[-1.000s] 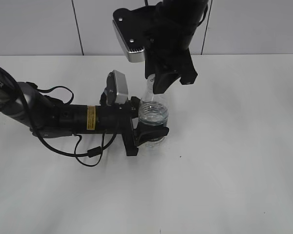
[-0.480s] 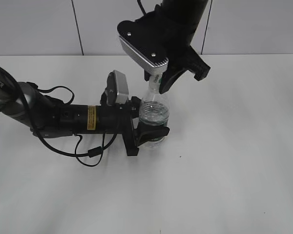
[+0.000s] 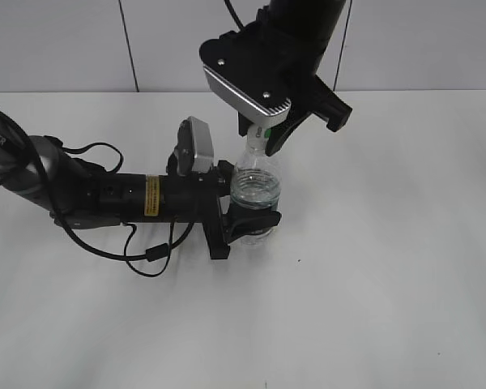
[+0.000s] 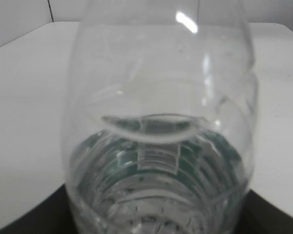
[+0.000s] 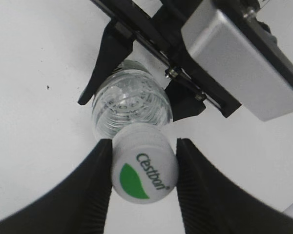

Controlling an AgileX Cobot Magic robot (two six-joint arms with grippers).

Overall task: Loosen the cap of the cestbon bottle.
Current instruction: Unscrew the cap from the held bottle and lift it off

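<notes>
The cestbon bottle (image 3: 255, 190) stands upright on the white table, clear, with water and no label. My left gripper (image 3: 251, 220) lies low along the table and is shut on the bottle's body; in the left wrist view the bottle (image 4: 161, 122) fills the frame. My right gripper (image 3: 264, 139) comes down from above with its fingers on either side of the cap (image 3: 257, 134). In the right wrist view the white cap (image 5: 144, 170) with the green leaf logo sits between the two black fingers (image 5: 144, 152), which press its sides, and the bottle (image 5: 132, 105) shows below it.
The left arm (image 3: 121, 198) lies across the table's left with a loose black cable (image 3: 150, 255) beside it. A grey tiled wall (image 3: 65, 44) stands behind the table. The left wrist camera housing (image 5: 239, 63) sits to the left of the bottle.
My right wrist has turned around the bottle's neck, its camera housing swinging to the right, while staying at the cap. The left gripper and the bottle have not moved.
</notes>
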